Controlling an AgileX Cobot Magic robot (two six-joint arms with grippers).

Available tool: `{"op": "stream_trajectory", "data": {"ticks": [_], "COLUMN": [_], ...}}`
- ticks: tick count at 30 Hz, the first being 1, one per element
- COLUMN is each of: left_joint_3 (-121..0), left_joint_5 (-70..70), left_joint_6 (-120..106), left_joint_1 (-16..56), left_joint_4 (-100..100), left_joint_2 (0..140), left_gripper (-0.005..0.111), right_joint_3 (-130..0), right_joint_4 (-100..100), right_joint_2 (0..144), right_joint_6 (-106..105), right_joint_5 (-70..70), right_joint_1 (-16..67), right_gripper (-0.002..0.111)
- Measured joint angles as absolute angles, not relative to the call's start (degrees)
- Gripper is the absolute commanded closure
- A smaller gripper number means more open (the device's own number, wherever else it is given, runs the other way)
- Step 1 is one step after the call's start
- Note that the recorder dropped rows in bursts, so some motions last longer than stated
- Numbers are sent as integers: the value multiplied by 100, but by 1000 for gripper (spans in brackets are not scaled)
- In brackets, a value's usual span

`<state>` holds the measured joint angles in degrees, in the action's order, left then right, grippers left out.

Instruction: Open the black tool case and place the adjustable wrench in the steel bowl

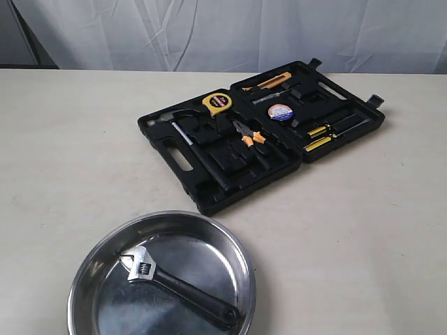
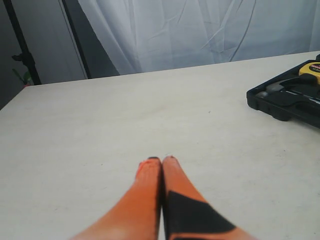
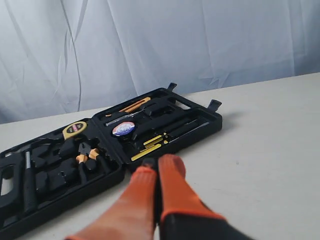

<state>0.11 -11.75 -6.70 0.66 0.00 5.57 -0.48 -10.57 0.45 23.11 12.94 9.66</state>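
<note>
The black tool case (image 1: 174, 150) lies open and flat on the table, both halves showing tools; it also shows in the right wrist view (image 3: 60, 192) and at the edge of the left wrist view (image 2: 280, 102). In front of it the steel bowl (image 1: 91, 265) holds the adjustable wrench (image 1: 178, 286), silver head to the left, black handle to the right. Neither gripper shows in the exterior view. My left gripper (image 2: 162, 160) is shut and empty over bare table. Well back from the case and high above the table, my right gripper (image 3: 159, 162) is shut and empty.
Inside the case are a yellow tape measure (image 1: 217, 102), orange-handled pliers (image 1: 250, 135), a hammer (image 1: 183, 131), yellow-handled screwdrivers (image 1: 318, 137), a roll of tape (image 1: 281, 112) and a utility knife (image 1: 269, 82). A white curtain (image 1: 230, 31) hangs behind the table.
</note>
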Motion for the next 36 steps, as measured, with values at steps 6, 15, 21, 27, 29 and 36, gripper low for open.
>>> {"op": "stream_trajectory", "data": {"ticks": [6, 15, 21, 27, 29, 36], "left_joint_3": [11, 11, 11, 11, 11, 11], "left_joint_5": [-1175, -1175, -1175, -1175, -1175, -1175], "left_joint_6": [-670, -670, -670, -670, -670, -670], "left_joint_1": [66, 66, 66, 66, 66, 66], "left_joint_4": [0, 0, 0, 0, 0, 0], "left_joint_2": [557, 557, 557, 557, 557, 557], "left_gripper": [106, 106, 106, 106, 106, 106], "right_joint_3": [-25, -14, -14, -14, -14, -14], "right_joint_4": [-1057, -1057, -1057, -1057, -1057, -1057], "right_joint_2": [35, 35, 35, 35, 35, 35], "right_joint_6": [2311, 2311, 2311, 2311, 2311, 2311], "right_joint_5": [1666, 1759, 1772, 1772, 1782, 1782], "right_joint_1": [926, 926, 926, 926, 926, 926], "right_gripper": [108, 108, 108, 108, 108, 108]}}
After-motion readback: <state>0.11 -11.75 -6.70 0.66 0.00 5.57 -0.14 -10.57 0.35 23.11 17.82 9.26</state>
